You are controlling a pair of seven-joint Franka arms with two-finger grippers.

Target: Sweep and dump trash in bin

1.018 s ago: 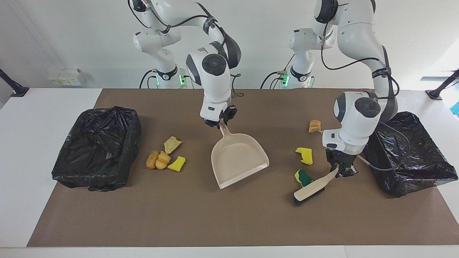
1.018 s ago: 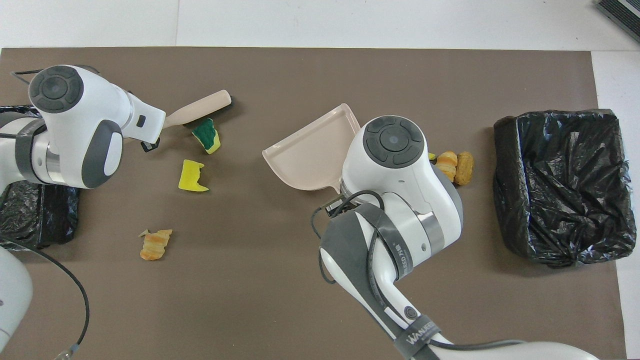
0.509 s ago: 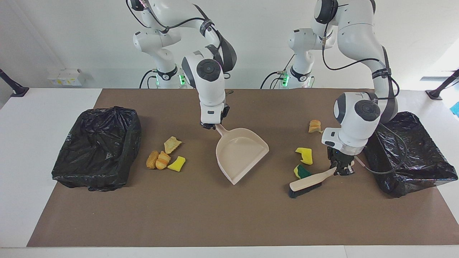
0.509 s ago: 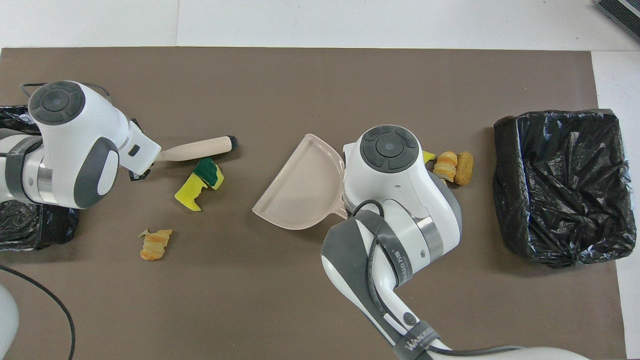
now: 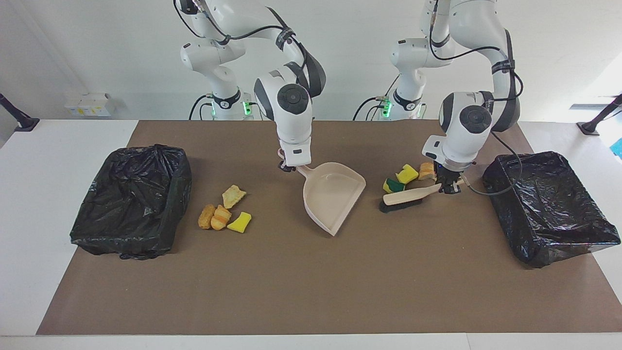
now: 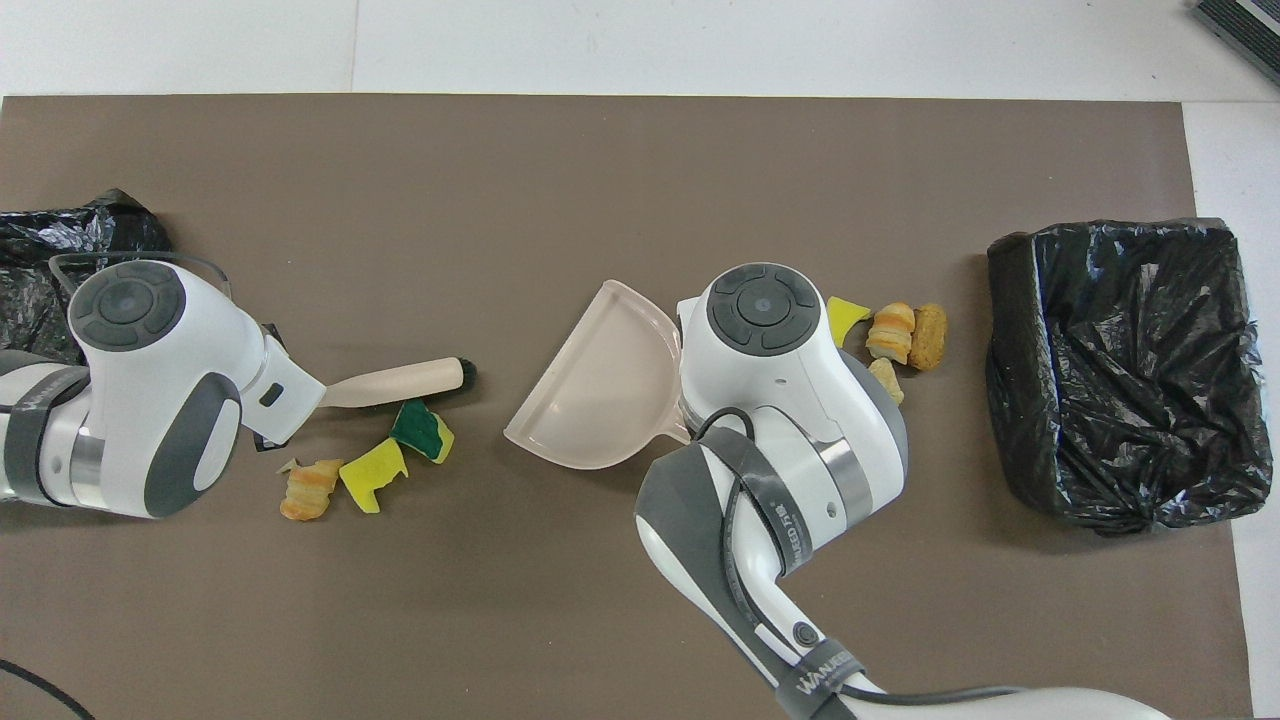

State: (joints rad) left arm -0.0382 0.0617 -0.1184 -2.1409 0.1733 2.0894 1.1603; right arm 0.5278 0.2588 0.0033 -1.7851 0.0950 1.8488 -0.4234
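Note:
My right gripper (image 5: 290,168) is shut on the handle of the beige dustpan (image 5: 333,194), whose mouth faces the left arm's end of the table. My left gripper (image 5: 449,187) is shut on the handle of the brush (image 5: 408,197), which lies low over the mat. Bunched against the brush on its robot side is trash: a yellow sponge chunk (image 5: 407,173), a green-faced sponge (image 5: 392,185) and a bread piece (image 5: 427,171). In the overhead view the brush (image 6: 400,380) shows beside the dustpan (image 6: 595,400). More trash (image 5: 223,211) lies between the dustpan and the right arm's bin.
A black-lined bin (image 5: 131,199) stands at the right arm's end of the brown mat, another bin (image 5: 549,209) at the left arm's end. The second pile holds two bread pieces, a yellow sponge (image 5: 239,222) and a pale scrap (image 5: 233,196).
My left gripper drew the brush toward the robots, pushing both sponges up to the bread piece. My right gripper swung the dustpan toward the left arm's end and nearer to the robots.

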